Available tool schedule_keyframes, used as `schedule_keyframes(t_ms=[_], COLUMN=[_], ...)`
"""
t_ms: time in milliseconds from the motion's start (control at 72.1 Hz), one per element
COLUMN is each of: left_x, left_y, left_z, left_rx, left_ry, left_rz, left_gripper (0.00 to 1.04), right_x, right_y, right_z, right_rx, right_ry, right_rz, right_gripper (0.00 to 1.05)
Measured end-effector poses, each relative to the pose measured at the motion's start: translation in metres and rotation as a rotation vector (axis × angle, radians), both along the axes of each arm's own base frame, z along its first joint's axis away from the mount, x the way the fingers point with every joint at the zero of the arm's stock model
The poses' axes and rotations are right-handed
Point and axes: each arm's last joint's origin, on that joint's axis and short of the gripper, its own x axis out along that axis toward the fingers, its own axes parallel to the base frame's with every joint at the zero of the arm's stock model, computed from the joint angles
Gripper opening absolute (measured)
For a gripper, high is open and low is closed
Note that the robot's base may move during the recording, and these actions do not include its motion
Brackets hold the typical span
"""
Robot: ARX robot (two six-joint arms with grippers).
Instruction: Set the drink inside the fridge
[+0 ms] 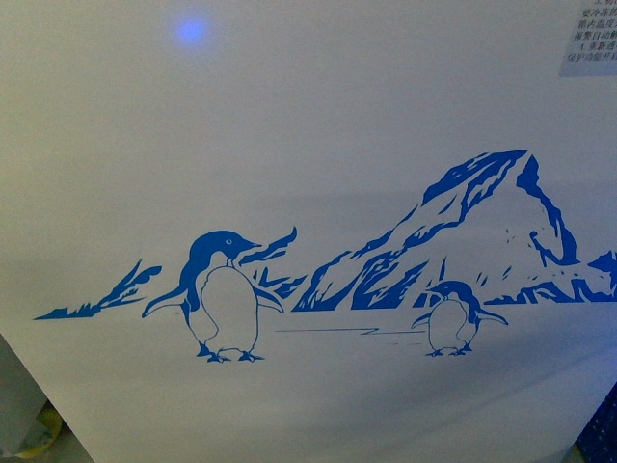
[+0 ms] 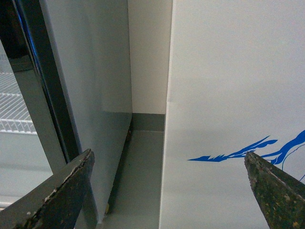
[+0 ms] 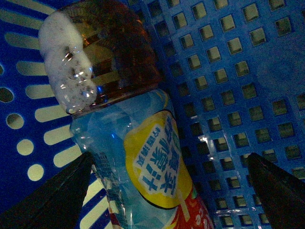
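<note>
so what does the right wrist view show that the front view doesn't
Only the right wrist view: the drink, its amber liquid foamy at one end, against a blue perforated basket, between the fingers of the right gripper, which is open. Only the front view: a white wall of the fridge with blue penguins, a mountain and a printed sticker in the top right corner. Shared: almost nothing. A blue patch at the front view's lower right edge may be that basket, but I cannot tell.

The front view is dim and blue-tinted, with a soft blue glare spot (image 1: 191, 31) on the fridge (image 1: 318, 145); the left wrist view is evenly lit, the right wrist view dark.
</note>
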Motion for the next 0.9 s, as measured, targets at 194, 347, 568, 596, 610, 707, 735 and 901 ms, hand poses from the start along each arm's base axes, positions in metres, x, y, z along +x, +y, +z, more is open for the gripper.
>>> schedule_keyframes(t_ms=[194, 347, 568, 596, 610, 707, 735, 901], left_x=[0.000, 0.000, 0.000, 0.000, 0.000, 0.000, 0.000, 0.000], left_y=[0.000, 0.000, 0.000, 0.000, 0.000, 0.000, 0.000, 0.000], left_z=[0.000, 0.000, 0.000, 0.000, 0.000, 0.000, 0.000, 0.000], left_rx=[0.000, 0.000, 0.000, 0.000, 0.000, 0.000, 0.000, 0.000], left_ry=[0.000, 0.000, 0.000, 0.000, 0.000, 0.000, 0.000, 0.000], left_rz=[0.000, 0.000, 0.000, 0.000, 0.000, 0.000, 0.000, 0.000], left_gripper=[0.97, 0.97, 0.97, 0.97, 0.97, 0.97, 0.97, 0.97], right_x=[0.002, 0.002, -0.001, -0.002, -0.002, -0.006, -0.007, -0.013], right_y=[0.004, 0.010, 0.027, 0.028, 0.029, 0.033, 0.033, 0.038], right_z=[-0.003, -0.003, -0.003, -0.003, -0.003, -0.008, -0.008, -0.015], right_rx=[0.023, 0.046, 0.136, 0.138, 0.140, 0.152, 0.155, 0.160], right_ry=[-0.015, -0.040, -0.073, -0.070, -0.067, -0.051, -0.048, -0.011], right_rz=[-0.015, -0.032, -0.036, -0.036, -0.036, -0.037, -0.038, -0.046], right_gripper=[0.98, 0.98, 0.98, 0.98, 0.98, 0.98, 0.98, 0.98])
